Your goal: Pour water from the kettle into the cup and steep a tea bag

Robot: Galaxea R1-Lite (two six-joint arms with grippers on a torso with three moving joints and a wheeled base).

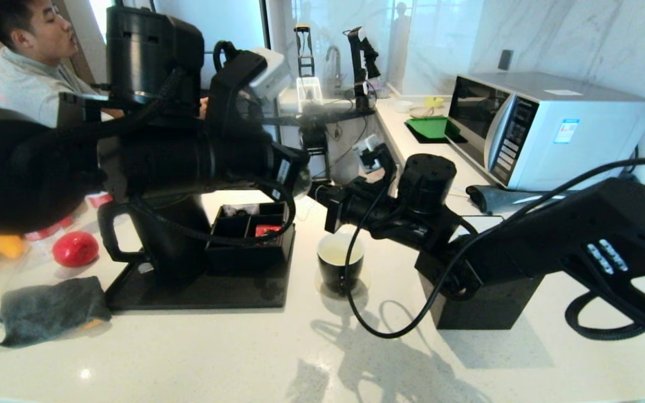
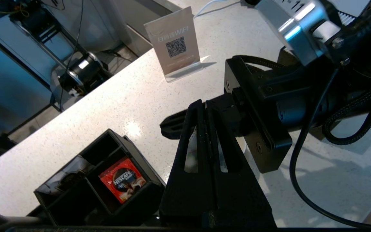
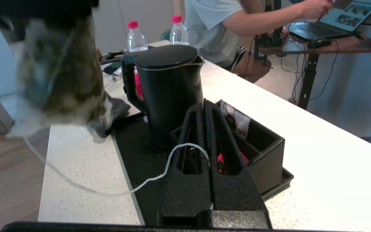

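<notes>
The matte black kettle point(image 1: 166, 238) point(image 3: 172, 90) stands upright on a black tray, lid down. To its right the small black cup point(image 1: 340, 263) sits on the counter with pale water point(image 1: 339, 253) inside. Above and behind the cup my two grippers meet. The greyish tea bag point(image 3: 60, 71) point(image 1: 302, 183) hangs in the air under my left gripper point(image 1: 299, 170) point(image 2: 201, 102), which is shut at its top. Its thin string point(image 3: 108, 192) sags and loops over to my right gripper point(image 1: 318, 194) point(image 3: 204, 103), shut on the string. The paper tag is hidden.
A black organiser box point(image 1: 249, 246) point(image 2: 76, 193) with a red packet point(image 2: 122, 180) shares the tray point(image 1: 199, 294). A grey cloth point(image 1: 48, 308) and a red round object point(image 1: 75, 248) lie at the left. A microwave point(image 1: 546, 129) stands back right, a person point(image 1: 31, 67) back left.
</notes>
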